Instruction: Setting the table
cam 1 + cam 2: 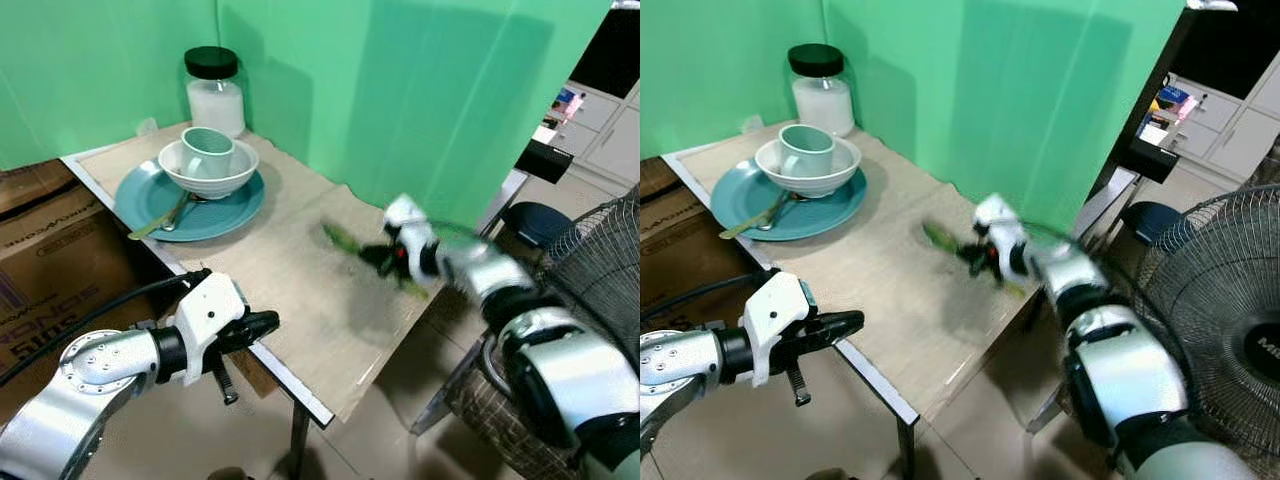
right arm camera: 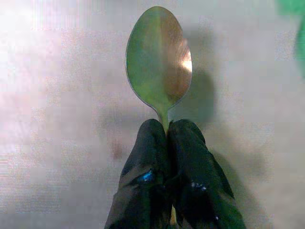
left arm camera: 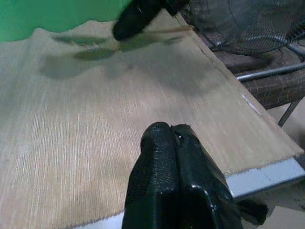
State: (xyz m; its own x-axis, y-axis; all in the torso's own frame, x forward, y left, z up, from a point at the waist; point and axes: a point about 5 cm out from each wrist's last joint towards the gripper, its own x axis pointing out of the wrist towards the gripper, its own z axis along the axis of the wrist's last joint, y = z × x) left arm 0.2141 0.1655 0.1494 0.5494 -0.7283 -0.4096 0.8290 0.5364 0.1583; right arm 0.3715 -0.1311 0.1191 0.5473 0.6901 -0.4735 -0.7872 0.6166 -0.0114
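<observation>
My right gripper is shut on a green-tinted spoon, held just above the right part of the wooden table; its bowl points toward the plate and looks blurred. Far left on the table, a teal plate carries a white bowl with a pale green mug inside, and cutlery lies on the plate. My left gripper is shut on nothing, at the table's front edge.
A glass jar with a black lid stands at the table's far corner by the green backdrop. A cardboard box sits left of the table. A fan and a stool are on the right.
</observation>
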